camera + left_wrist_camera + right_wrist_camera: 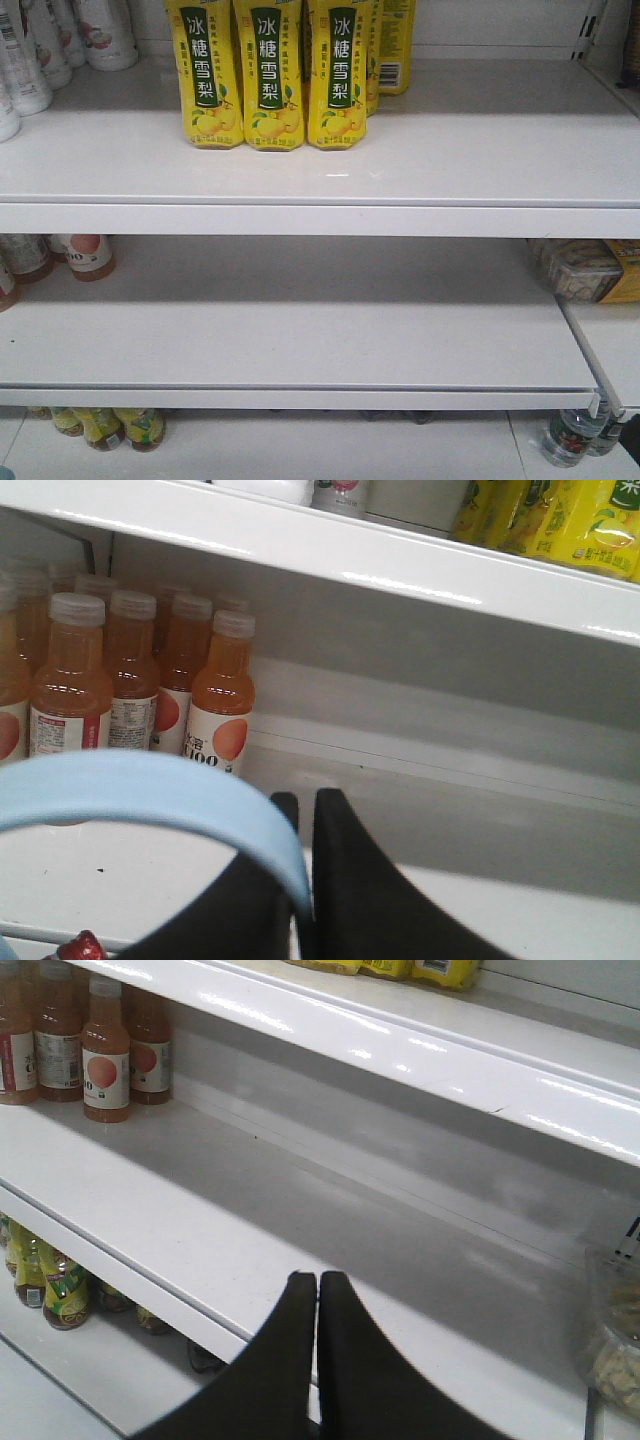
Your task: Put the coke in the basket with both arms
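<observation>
The basket handle (150, 790), a pale blue band, arcs across the left gripper (305, 810), whose fingers are pressed together; it seems hooked over or held by them, though I cannot tell which. The basket body is out of view. A red bit (82, 946) at the near left edge may be a coke cap, but that is too small to be sure. The right gripper (317, 1285) is closed on nothing, hovering by the middle shelf (250, 1230). So the task looks either barely begun or already finished. Readable writing: "冰糖雪梨" on the yellow bottles (270, 75) on the top shelf (400, 165), and "100" on the orange juice bottles (222, 705).
</observation>
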Controlling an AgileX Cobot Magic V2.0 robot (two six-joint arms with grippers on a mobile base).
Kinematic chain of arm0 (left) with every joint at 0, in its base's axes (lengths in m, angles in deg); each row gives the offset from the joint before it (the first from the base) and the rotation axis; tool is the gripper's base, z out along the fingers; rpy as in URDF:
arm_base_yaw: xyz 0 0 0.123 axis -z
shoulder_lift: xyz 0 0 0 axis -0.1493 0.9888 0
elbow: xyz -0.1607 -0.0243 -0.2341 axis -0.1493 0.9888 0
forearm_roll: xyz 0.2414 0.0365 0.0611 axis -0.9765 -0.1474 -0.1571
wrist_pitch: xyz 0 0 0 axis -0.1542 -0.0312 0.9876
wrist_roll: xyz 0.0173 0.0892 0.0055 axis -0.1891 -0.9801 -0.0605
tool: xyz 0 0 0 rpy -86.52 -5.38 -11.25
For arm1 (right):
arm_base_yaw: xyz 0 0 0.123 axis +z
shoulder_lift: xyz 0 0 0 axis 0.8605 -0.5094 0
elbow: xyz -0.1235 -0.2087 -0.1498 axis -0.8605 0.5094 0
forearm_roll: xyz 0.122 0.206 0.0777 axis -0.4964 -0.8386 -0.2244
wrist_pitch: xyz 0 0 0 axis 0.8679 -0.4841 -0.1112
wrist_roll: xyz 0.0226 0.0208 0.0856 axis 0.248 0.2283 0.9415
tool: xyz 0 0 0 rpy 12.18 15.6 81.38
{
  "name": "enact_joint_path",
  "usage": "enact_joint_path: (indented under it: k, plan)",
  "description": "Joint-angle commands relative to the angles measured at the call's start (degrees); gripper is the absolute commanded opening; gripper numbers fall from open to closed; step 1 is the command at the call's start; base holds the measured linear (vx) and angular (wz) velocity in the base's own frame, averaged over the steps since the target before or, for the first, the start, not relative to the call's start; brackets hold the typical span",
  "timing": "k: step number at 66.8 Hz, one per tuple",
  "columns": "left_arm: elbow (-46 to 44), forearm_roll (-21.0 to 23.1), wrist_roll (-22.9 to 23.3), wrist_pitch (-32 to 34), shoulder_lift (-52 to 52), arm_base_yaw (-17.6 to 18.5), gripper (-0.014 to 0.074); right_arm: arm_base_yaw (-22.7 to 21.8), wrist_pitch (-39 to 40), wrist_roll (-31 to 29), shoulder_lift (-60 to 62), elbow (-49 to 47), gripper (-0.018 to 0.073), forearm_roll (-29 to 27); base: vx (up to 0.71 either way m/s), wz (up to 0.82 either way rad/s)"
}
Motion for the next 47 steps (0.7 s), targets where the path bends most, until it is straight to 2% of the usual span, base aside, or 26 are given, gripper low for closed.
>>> enact_joint_path:
  k: [1, 47]
  plan:
    - [-1.68, -2.81, -1.98, 8.77, -1.27, -0.24, -0.0006, -0.10, 4.28, -0.12, -0.68, -1.54, -0.0005, 0.82, 0.00, 0.00]
    - [-1.68, -2.81, -1.98, 8.77, -1.22, -0.24, -0.0006, -0.23, 4.28, -0.12, -0.68, -1.54, -0.0005, -0.22, 0.00, 0.00]
